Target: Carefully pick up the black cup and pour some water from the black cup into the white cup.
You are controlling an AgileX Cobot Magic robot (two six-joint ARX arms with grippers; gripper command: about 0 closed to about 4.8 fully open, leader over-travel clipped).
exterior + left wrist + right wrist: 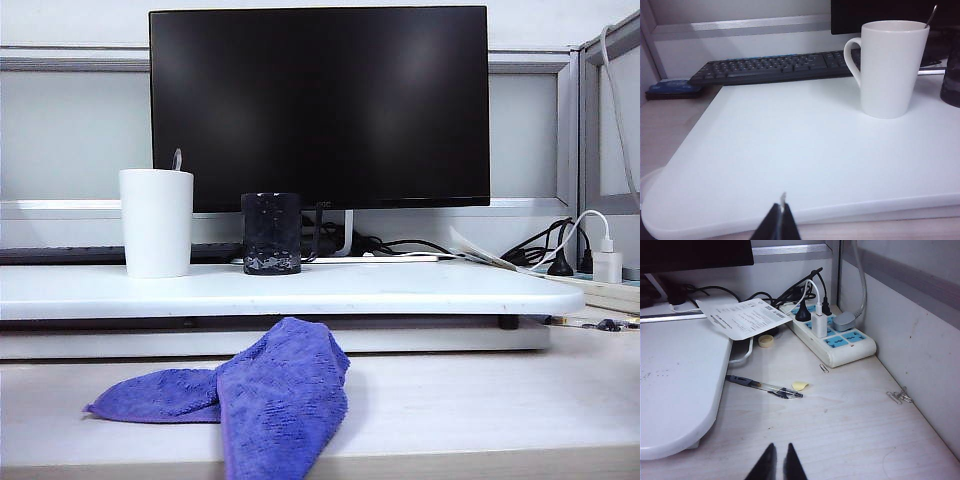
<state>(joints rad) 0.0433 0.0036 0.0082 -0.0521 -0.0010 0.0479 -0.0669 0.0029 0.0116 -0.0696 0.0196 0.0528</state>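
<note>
The white cup (156,222) stands on the left of a raised white board (400,290), with a thin metal handle sticking out of its rim. The black cup (271,233), dark and bumpy with a thin side handle, stands just right of it. In the left wrist view the white cup (890,70) shows a handle, and the black cup (951,75) is cut off at the frame's edge. My left gripper (781,210) is shut and empty, short of the board's near edge. My right gripper (780,450), empty with only a slit between its tips, hovers over bare desk. No water shows.
A blue cloth (270,390) lies on the desk in front of the board. A monitor (320,100) stands behind the cups and a keyboard (775,67) behind the board. Off the board's right end are a power strip (832,337), a pen (762,386), papers (745,317) and a side wall.
</note>
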